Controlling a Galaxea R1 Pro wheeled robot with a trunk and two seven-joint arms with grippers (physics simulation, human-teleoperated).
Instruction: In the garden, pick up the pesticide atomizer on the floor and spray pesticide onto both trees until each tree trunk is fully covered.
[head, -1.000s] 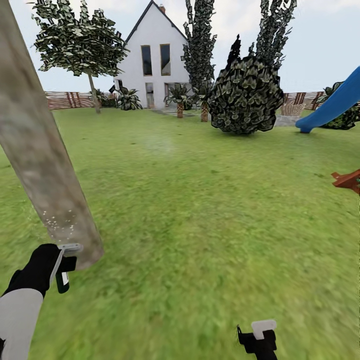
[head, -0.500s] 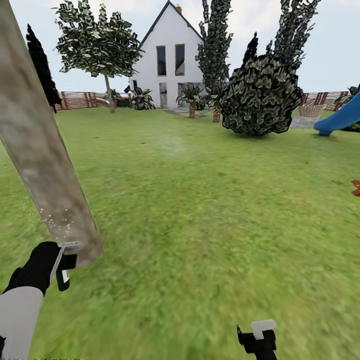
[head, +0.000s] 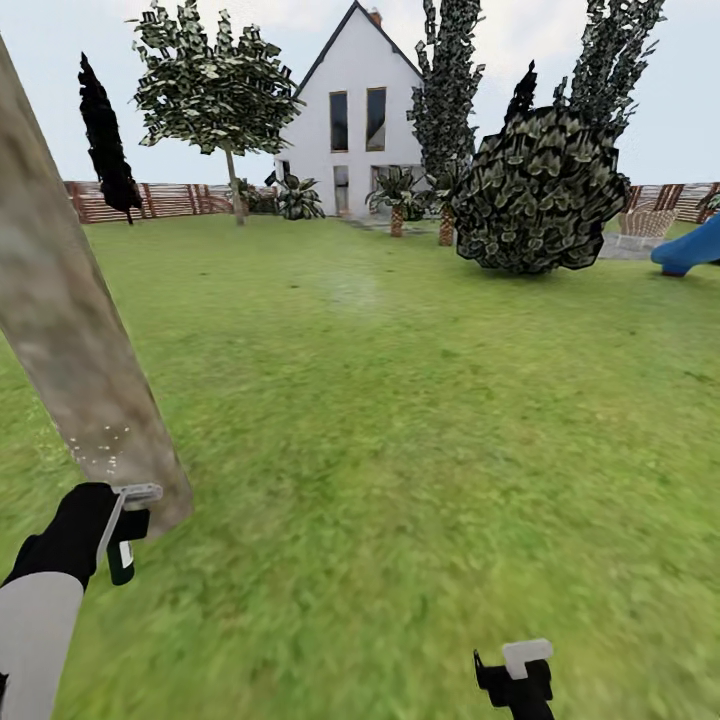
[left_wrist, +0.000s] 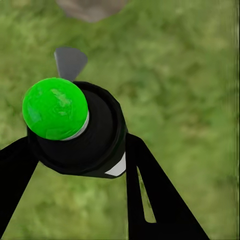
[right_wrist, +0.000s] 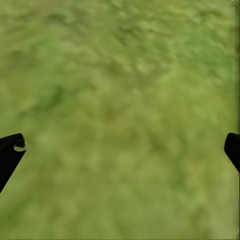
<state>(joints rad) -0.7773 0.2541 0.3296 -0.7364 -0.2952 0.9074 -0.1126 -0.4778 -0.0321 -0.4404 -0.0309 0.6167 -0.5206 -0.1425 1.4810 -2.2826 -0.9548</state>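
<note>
Beside the tree trunk (head: 90, 380), the left gripper (head: 112, 535) clamps its fingers (left_wrist: 150, 200) around the pesticide atomizer (left_wrist: 82, 132), seemingly light, rigid, smooth plastic, best held mid-body. The right gripper (head: 520, 675) hangs wide, empty.

White house (head: 357, 120) w/ 2 tall windows far center, brown slat fence (head: 150, 200) behind lawn (head: 420, 420), blue slide (head: 688, 248) far right.

Left arm (head: 35, 640): pale grey sleeve ending in a rounded black wrist. Left gripper (head: 120, 520): flat black fingers (left_wrist: 150, 200), one showing a narrow slot. Right gripper (head: 515, 685): black, with a fixed white block on top.
</note>
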